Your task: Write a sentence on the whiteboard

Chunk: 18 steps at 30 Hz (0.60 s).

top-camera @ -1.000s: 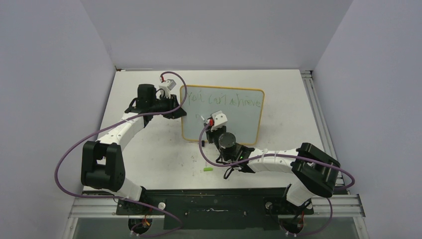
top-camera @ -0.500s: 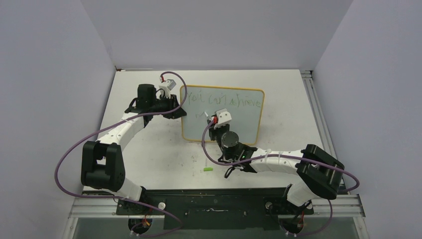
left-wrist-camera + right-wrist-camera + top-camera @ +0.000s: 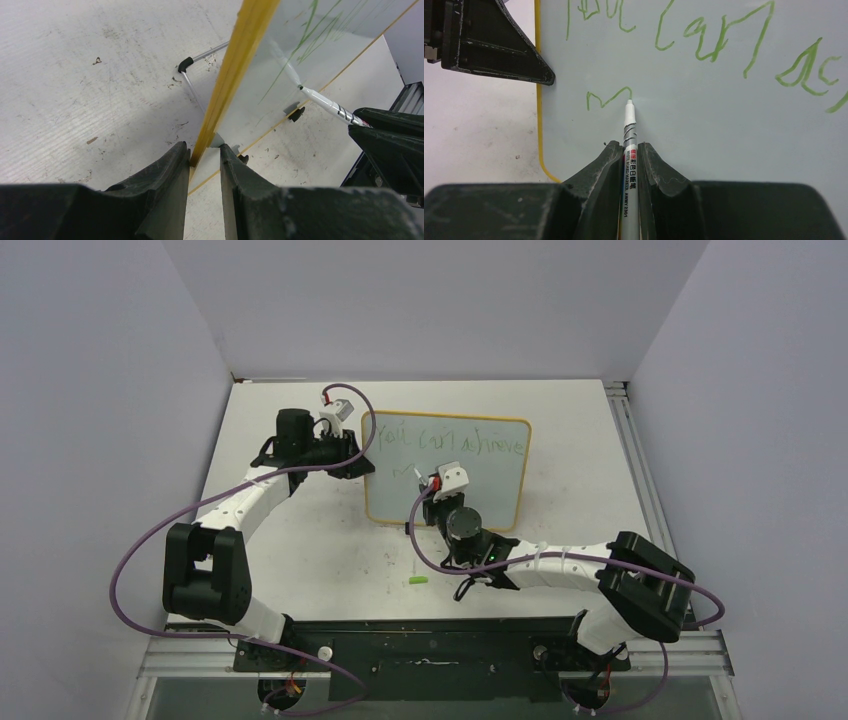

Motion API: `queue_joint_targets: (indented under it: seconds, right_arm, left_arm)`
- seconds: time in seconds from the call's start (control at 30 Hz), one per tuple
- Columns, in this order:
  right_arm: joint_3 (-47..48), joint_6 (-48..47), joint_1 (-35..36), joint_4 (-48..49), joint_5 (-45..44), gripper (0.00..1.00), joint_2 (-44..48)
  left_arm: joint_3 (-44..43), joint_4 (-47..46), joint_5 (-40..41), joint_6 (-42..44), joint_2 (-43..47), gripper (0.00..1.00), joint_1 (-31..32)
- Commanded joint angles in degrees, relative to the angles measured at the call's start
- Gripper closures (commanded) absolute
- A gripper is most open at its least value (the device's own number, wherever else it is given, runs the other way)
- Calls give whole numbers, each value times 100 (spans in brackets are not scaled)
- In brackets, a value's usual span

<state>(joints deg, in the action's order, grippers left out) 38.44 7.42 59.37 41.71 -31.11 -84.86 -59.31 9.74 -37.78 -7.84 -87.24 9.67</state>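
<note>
Your left tool (image 3: 204, 150) is clenched on the whiteboard (image 3: 490, 490). Its two matte black fingers pinch the thin yellow-orange frame from either side, about halfway up the board's left edge. The board is a smooth, pale grey-white rectangle with rounded corners. It stands tilted in the far middle of the tabletop (image 3: 300, 540), propped on a thin wire leg (image 3: 192, 82) tipped with a small black foot. The sentence (image 3: 452, 443) runs across the upper part of the board in thin, loose green handwriting, reading roughly "You can achieve". Below it, near the left edge, sits a small angular "m". Your right tool (image 3: 629, 146) grasps a slim white marker (image 3: 629, 127) between its dark, wedge-shaped fingers. The round barrel, banded and printed with small black lettering, points straight ahead from between them. The pale nib touches the glossy surface at the right end of that "m", and the left wrist view shows the tip meeting its own reflection on the board. The tabletop is white and dull, scuffed and flecked with dark specks around the board's base. A small green piece (image 3: 418, 581), too small to identify, lies on the tabletop beside your right arm, well apart from the board.
</note>
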Motion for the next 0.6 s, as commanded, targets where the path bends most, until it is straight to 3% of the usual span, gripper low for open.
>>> queue_joint_targets:
  seconds: [0.0,0.57]
  right_arm:
    - [-84,151,44,-149,-146,95,-71]
    - [-138,202,125,-197,-240,95,-34]
  left_arm:
    - [-256,-25,-56,10,118,75,61]
    - [-252,-33,-54,1,135,75,61]
